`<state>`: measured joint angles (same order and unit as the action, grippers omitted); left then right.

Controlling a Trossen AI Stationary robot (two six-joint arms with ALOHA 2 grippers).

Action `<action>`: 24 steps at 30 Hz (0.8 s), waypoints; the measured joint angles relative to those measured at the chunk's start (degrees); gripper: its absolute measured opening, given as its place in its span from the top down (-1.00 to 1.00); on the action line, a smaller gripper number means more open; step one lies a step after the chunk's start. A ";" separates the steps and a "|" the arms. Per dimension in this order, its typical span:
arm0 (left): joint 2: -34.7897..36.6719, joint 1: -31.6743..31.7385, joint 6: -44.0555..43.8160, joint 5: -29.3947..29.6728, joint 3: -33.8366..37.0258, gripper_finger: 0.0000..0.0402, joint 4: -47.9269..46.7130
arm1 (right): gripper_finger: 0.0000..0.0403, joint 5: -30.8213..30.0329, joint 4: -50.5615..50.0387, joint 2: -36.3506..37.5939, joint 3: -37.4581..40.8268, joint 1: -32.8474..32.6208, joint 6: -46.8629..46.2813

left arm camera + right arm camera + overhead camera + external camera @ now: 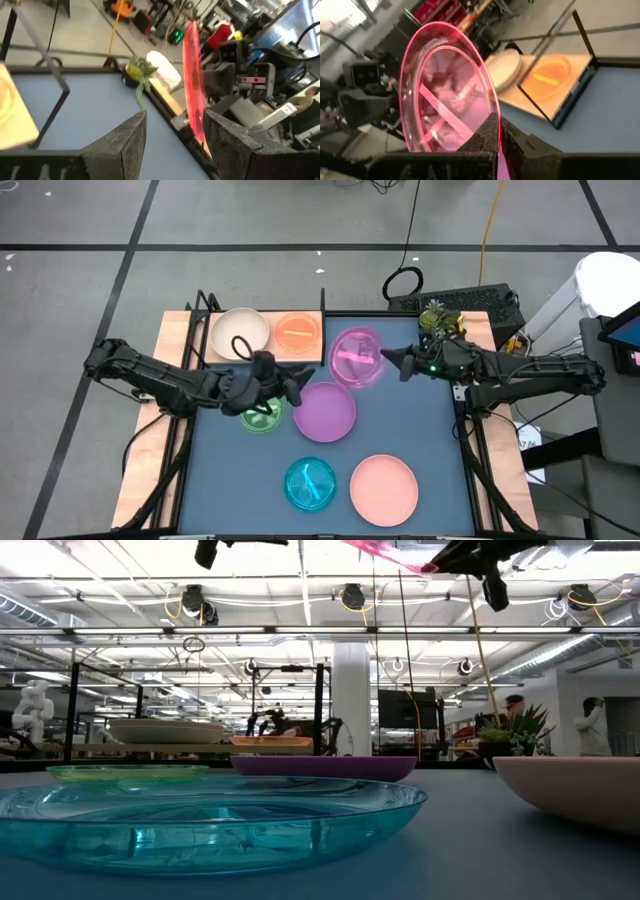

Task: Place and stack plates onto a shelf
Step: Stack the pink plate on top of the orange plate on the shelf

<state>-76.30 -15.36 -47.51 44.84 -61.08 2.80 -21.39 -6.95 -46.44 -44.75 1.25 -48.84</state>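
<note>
My right gripper (388,360) holds the small magenta plate (357,357) high above the table's far middle; it shows at the low view's top (385,552). My left gripper (303,373) is open just left of that plate, raised over the table. In its wrist view the plate stands edge-on (192,85) beyond the open fingers. The cream plate (240,332) and orange plate (297,330) rest on the wooden shelf (185,330) at the far left. Green (262,417), purple (325,412), teal (311,483) and salmon pink (384,487) plates lie on the blue tabletop. No pale blue-white plate shows. My right gripper pinches the magenta plate's rim (492,120) between its two fingers, coming level from the table's right side. The plate is lifted clear and tilted slightly, with its hollow face and stripe (440,107) turned toward the wrist camera.
A small potted plant (437,318) and a black device (470,302) stand at the far right edge. Thin black uprights (322,305) frame the shelf's ends. The left arm reaches over the green plate. Bare tabletop lies at the near left (230,480).
</note>
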 joint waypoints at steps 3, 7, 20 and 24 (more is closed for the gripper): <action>-0.86 0.21 5.17 0.13 0.01 0.01 2.68 | 1.00 -1.47 1.55 -0.28 0.00 0.69 0.01; -2.43 0.22 12.13 0.34 0.00 0.00 6.49 | 1.00 -4.12 4.09 -0.77 0.00 1.45 0.02; -4.48 2.44 11.41 0.72 0.00 -0.37 8.30 | 1.00 -4.52 9.31 -3.96 0.00 2.06 0.04; -4.48 3.57 12.23 -3.03 0.02 -0.37 9.91 | 1.00 -5.97 13.61 -6.75 0.00 2.06 0.05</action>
<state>-80.77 -11.80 -35.28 41.81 -61.06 12.70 -27.36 6.66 -53.19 -44.75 3.31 -48.79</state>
